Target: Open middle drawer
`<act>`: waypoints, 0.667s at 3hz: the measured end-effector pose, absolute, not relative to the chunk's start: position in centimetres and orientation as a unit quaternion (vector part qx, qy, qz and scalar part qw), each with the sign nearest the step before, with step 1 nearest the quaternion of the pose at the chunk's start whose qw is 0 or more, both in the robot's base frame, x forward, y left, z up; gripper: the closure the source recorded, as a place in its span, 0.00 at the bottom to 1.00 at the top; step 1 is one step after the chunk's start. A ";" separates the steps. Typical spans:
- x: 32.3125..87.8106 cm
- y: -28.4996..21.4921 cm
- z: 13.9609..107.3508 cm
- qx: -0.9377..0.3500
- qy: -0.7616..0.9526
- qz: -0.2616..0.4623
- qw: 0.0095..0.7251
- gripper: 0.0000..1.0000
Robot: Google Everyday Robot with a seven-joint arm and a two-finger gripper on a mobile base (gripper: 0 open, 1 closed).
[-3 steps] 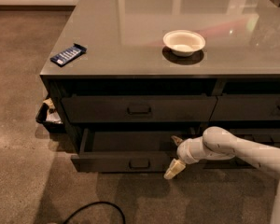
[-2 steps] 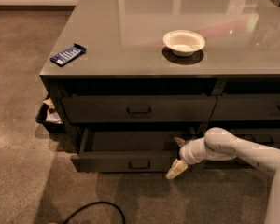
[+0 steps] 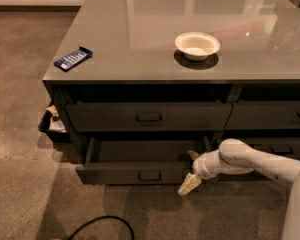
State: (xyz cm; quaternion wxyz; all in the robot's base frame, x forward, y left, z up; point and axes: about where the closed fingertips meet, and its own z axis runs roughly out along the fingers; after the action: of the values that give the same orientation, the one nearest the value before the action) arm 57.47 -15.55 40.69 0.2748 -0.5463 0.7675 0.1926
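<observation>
**A:** Gripper (image 3: 190,170) first: where does it sit?

**B:** Low at the right end of the middle drawer (image 3: 115,173), a touch lower and further right than a second ago. Its fingers (image 3: 189,185) stand apart, one above the drawer front and the pale one below. I cannot tell whether they touch it.

**A:** And the drawer?

**B:** No change. It is pulled partway out beneath the taller drawer (image 3: 105,116), with its inside showing. Its long axis runs left to right along the counter (image 3: 140,14) face. Its flat front and handle (image 3: 149,175) face the camera.
</observation>
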 end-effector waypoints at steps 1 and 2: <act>56.3 -15.1 41.3 -0.551 0.768 0.191 0.264 0.00; 55.3 -14.8 41.8 -0.558 0.768 0.190 0.248 0.19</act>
State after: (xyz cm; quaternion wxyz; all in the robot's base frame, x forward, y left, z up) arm 55.29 -14.78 41.83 0.2484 -0.5582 0.7684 0.1903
